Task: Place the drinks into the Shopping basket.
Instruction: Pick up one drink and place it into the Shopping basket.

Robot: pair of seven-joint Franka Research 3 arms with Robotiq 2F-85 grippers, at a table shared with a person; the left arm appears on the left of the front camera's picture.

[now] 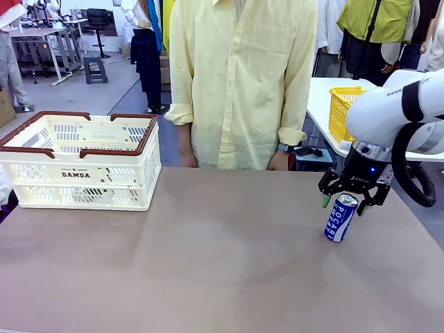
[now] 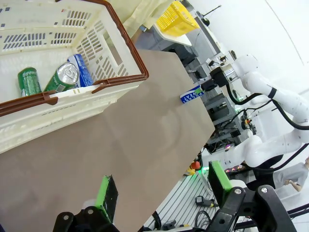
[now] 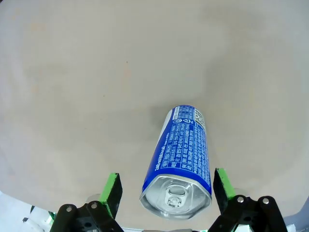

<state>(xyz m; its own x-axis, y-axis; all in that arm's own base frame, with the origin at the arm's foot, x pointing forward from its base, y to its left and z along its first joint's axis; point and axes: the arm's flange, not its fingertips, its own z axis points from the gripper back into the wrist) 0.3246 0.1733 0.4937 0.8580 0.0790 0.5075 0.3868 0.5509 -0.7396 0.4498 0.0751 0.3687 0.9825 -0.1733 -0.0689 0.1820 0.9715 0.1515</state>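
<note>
Matt, smooth grey-brown worktop (image 1: 208, 263), faintly mottled. Glossy printed metal on blue-and-white can (image 3: 182, 154), bare brushed-silver top. Green cans (image 2: 29, 81) in basket likewise shiny metal. Cream basket (image 1: 80, 163) of moulded, slightly glossy slotted plastic, red-brown plastic rim. Shiny white arm shells; matt black right gripper (image 1: 352, 195), green rubbery pads (image 3: 112, 189).

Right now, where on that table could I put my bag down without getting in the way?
The broad bare stretch of table between the Shopping basket and the POCARI can is free. It is crowded around the can, where the right gripper hangs with open fingers.
</note>
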